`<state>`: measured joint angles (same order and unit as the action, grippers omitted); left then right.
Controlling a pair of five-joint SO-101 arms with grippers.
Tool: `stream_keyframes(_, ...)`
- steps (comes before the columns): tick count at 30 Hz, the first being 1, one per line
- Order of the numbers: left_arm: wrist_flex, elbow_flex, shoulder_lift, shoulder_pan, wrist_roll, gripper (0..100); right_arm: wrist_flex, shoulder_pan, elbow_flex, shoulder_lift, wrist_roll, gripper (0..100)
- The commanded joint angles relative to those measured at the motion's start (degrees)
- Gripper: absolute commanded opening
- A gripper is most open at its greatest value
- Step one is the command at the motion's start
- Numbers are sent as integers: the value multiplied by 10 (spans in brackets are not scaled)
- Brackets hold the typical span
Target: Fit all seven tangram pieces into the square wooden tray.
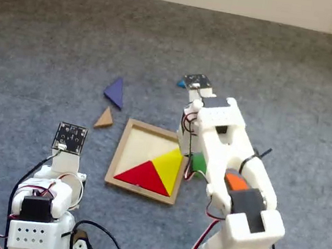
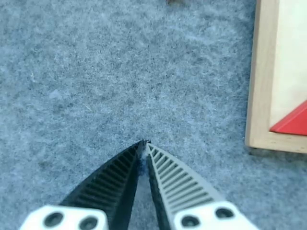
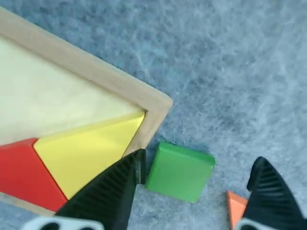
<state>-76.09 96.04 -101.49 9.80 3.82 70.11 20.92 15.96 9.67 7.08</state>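
Note:
The square wooden tray (image 1: pixel 126 150) lies mid-table and holds a red triangle (image 1: pixel 142 175) and a yellow triangle (image 1: pixel 168 164) in its near right corner. My right gripper (image 3: pixel 199 167) is open and straddles a green square (image 3: pixel 180 171) that lies just outside the tray's corner (image 3: pixel 160 103). An orange piece (image 3: pixel 235 206) lies beside the far finger. My left gripper (image 2: pixel 144 144) is shut on nothing, low over the carpet left of the tray rim (image 2: pixel 261 72). A purple triangle (image 1: pixel 115 92), a tan triangle (image 1: pixel 104 118) and a small blue piece (image 1: pixel 181 83) lie loose beyond the tray.
Grey carpet covers the whole table. The right arm (image 1: pixel 228 164) stretches along the tray's right side and hides part of the green square (image 1: pixel 197 163) and the orange piece (image 1: pixel 236 181). The left arm (image 1: pixel 51 195) sits at the near left.

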Motion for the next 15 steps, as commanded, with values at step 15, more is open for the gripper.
stream_keyframes(15, -4, 12, -22, 5, -4, 6, 159, -35, -233, 177, -4, 328)
